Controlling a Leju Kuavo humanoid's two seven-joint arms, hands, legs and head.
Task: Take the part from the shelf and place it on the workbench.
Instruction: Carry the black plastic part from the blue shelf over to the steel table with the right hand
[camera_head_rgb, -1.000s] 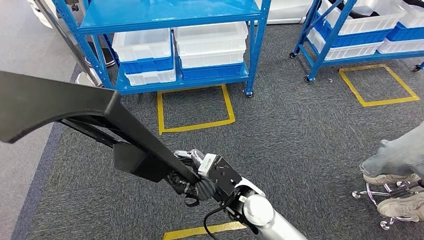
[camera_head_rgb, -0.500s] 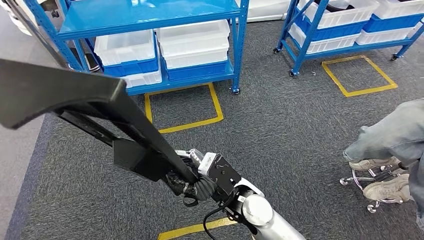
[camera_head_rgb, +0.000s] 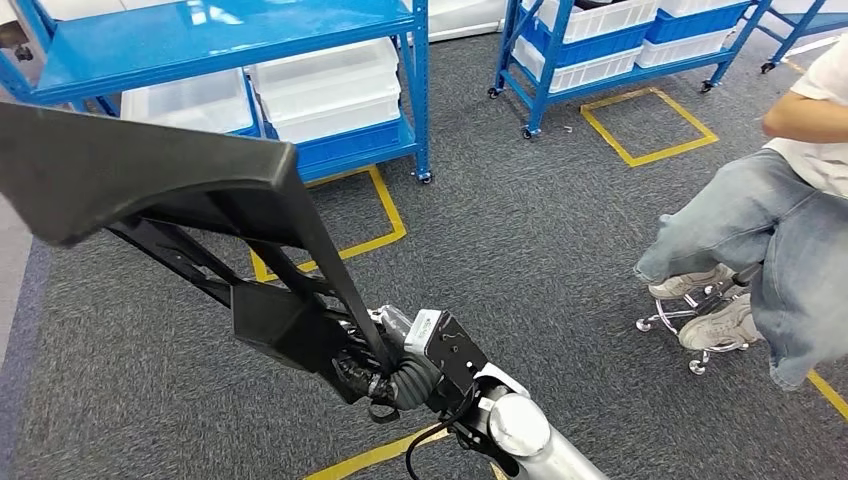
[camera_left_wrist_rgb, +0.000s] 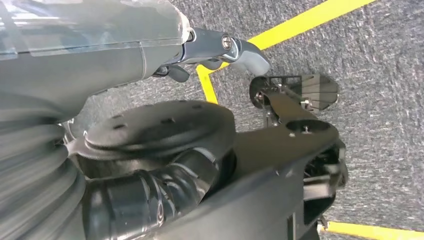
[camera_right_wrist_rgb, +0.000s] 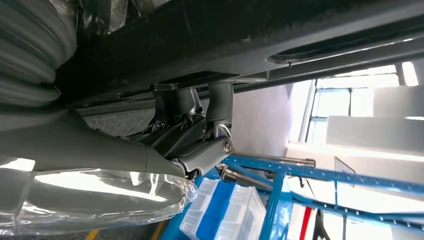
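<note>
Right robot hand grips long black part over grey carpet (blue shelf beyond); left robot hand state unclear.

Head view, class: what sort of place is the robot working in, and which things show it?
Probably a factory or warehouse floor. Blue wheeled shelving racks hold white and blue bins, and yellow floor markings outline parking spots on the grey carpet. The right hand grips a large black part.
</note>
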